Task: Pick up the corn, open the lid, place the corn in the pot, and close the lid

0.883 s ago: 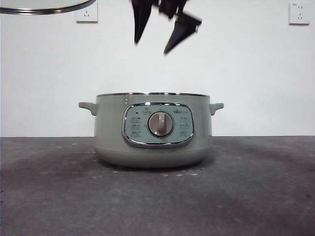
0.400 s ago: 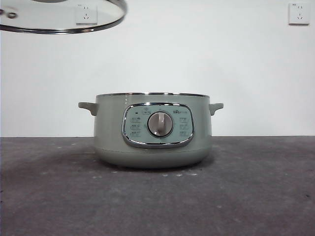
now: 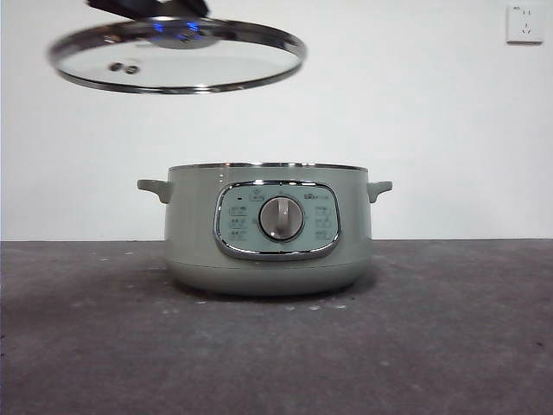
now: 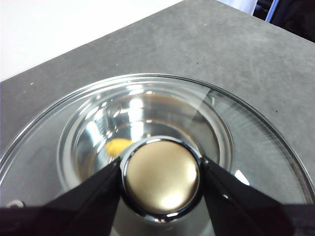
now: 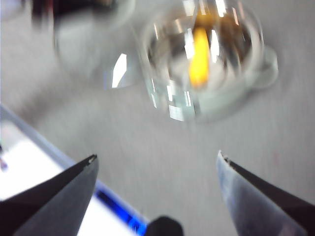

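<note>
Gripping the lid [image 3: 177, 56] by its knob, left end effector [image 4: 161, 179] hangs above pot [image 3: 269, 229].

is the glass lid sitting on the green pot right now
No, the clear glass lid hangs in the air above the sage-green pot, off to one side.

Clear glass lid [image 3: 177, 65] w/ shiny steel rim; pot [image 3: 269, 229] matt green; table [image 3: 276, 346] rough grey.

You can't read any text here: the pot's [image 3: 270, 229] control panel [image 3: 277, 220] carries small icons and marks around its dial [image 3: 282, 218], all too small to make out.
</note>
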`<state>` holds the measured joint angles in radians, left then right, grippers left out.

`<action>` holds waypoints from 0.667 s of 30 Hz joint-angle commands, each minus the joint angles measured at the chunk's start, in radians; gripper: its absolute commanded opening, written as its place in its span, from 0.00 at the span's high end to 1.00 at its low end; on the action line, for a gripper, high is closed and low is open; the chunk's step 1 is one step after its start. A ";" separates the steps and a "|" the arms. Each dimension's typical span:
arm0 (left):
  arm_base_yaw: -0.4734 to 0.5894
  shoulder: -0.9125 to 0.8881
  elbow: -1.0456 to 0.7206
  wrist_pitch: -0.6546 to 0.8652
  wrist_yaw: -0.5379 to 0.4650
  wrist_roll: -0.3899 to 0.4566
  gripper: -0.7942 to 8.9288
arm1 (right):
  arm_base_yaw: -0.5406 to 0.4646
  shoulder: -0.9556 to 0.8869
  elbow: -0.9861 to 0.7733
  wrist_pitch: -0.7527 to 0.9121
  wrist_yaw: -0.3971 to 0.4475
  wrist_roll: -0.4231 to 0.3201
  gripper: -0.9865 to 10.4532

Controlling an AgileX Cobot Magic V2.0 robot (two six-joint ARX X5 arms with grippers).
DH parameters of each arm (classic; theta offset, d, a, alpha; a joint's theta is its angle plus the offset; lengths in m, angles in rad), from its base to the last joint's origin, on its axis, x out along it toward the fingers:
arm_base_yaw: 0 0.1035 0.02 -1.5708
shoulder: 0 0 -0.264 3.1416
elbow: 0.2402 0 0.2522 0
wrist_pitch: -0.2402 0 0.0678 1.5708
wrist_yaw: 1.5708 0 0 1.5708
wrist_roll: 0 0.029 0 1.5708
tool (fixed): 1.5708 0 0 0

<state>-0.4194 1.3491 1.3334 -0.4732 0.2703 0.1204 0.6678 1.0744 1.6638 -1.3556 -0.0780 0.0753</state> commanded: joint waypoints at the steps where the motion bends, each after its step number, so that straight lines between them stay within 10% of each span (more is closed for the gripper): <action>1: -0.021 0.075 0.087 0.055 -0.024 0.007 0.93 | 0.003 -0.142 -0.195 -0.026 0.023 0.072 0.56; 11: -0.064 0.343 0.181 0.206 -0.037 -0.009 0.93 | 0.002 -0.578 -0.532 -0.026 0.072 0.262 0.56; 20: -0.072 0.423 0.181 0.277 -0.066 -0.020 0.93 | 0.002 -0.615 -0.537 -0.026 0.075 0.273 0.56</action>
<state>-0.4873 1.7786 1.4940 -0.2459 0.1959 0.1043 0.6678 0.4633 1.1362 -1.3556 -0.0055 0.3378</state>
